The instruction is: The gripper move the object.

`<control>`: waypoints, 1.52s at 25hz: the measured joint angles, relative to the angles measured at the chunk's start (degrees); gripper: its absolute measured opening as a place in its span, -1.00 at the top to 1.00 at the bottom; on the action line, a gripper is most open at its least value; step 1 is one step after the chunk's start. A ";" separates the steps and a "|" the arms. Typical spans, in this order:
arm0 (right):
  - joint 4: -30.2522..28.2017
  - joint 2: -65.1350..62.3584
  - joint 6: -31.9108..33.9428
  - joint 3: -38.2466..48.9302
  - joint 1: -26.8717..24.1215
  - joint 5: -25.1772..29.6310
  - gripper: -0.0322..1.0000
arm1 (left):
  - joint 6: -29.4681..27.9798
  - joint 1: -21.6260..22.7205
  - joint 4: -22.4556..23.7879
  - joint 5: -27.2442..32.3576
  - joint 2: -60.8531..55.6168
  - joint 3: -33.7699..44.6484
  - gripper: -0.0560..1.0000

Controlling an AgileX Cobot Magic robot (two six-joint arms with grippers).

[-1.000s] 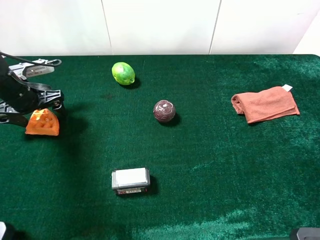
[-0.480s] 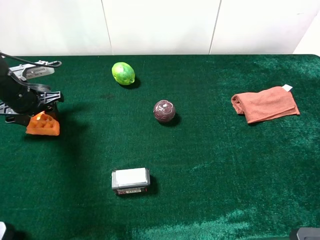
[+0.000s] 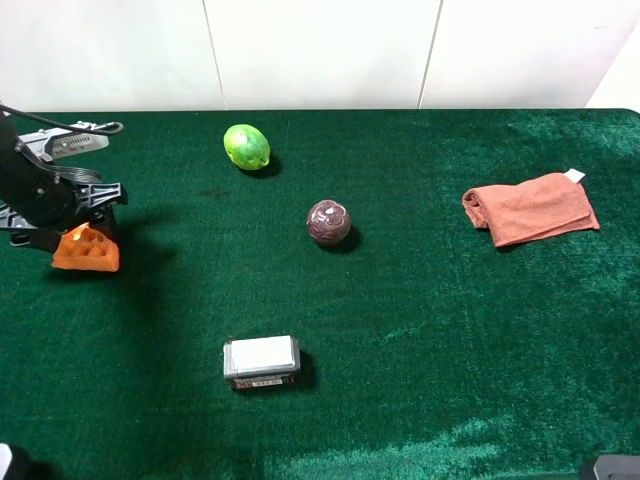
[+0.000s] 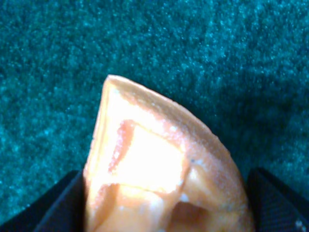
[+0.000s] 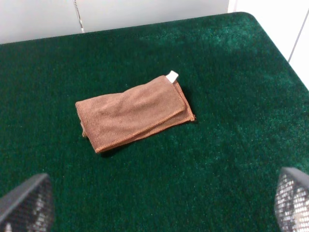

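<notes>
Left gripper [image 3: 80, 232] was at the green table's [image 3: 420, 330] nine o'clock edge, fingers [image 4: 58, 208] pinching the toy waffle [image 3: 88, 255] resting on the cloth. Right gripper [image 5: 164, 203] had its fingers spread wide, the brown towel [image 5: 133, 116] lying before them.

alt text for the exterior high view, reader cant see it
At the far left of a green table, the left claw sits over an orange waffle wedge. Elsewhere lie a lime, a maroon ball, a folded rust cloth at right and a white-topped box in front.
</notes>
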 joint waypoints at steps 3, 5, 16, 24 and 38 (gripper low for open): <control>0.00 0.00 0.00 0.00 0.00 0.00 -0.41 | -0.06 0.00 0.00 0.81 -0.38 0.00 -0.38; 0.00 0.00 0.00 0.00 0.00 0.00 -0.41 | -0.06 0.00 0.00 1.77 -1.62 0.00 -0.38; 0.00 0.00 0.00 0.00 0.00 0.00 -0.41 | -0.28 0.00 0.00 11.45 -14.06 0.00 -0.38; 0.00 0.00 0.00 0.00 0.00 0.00 -0.41 | -0.28 0.00 0.00 17.61 -18.92 -0.31 -0.38; 0.00 0.00 0.00 0.00 0.00 0.00 -0.41 | 3.30 -0.43 -3.69 27.71 -19.05 -10.70 -0.38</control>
